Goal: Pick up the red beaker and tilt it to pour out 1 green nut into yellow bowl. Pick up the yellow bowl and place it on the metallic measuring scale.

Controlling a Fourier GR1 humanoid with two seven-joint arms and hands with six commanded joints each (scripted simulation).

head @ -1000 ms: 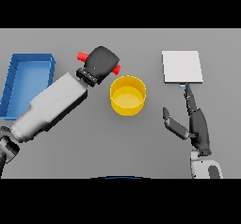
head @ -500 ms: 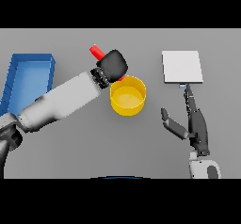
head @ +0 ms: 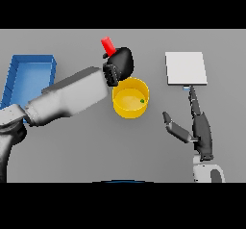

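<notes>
Since a second ago the left arm has moved only a little to the right, close to the round yellow bowl (head: pixel 130 98) at the table's middle, carrying the small red beaker (head: pixel 108 45) with it. The beaker then lay roughly level in the left hand, between the blue rectangular tray at the table's left side and the bowl; it now stands tilted above and just behind the bowl's far rim, its visible end pointing up and to the left. A small green nut (head: pixel 142 100) now lies inside the bowl near its right wall; none showed there in the earlier views. Judgement: the pour of one nut appears done, and the first half of the task is complete or nearly so.

The left hand (head: pixel 120 64) has its fingers curled round the beaker's lower part, covering most of it; only the red upper end shows. The hand overlaps the bowl's far rim in view; whether it touches the rim cannot be told.

The right hand (head: pixel 199 127) rests near the table's right edge, unchanged, fingers straight and extended toward the flat square metallic measuring scale (head: pixel 186 68), thumb spread aside, holding nothing.

Outstanding: the bowl has not yet been lifted onto the scale, which stands well apart to its right
</notes>
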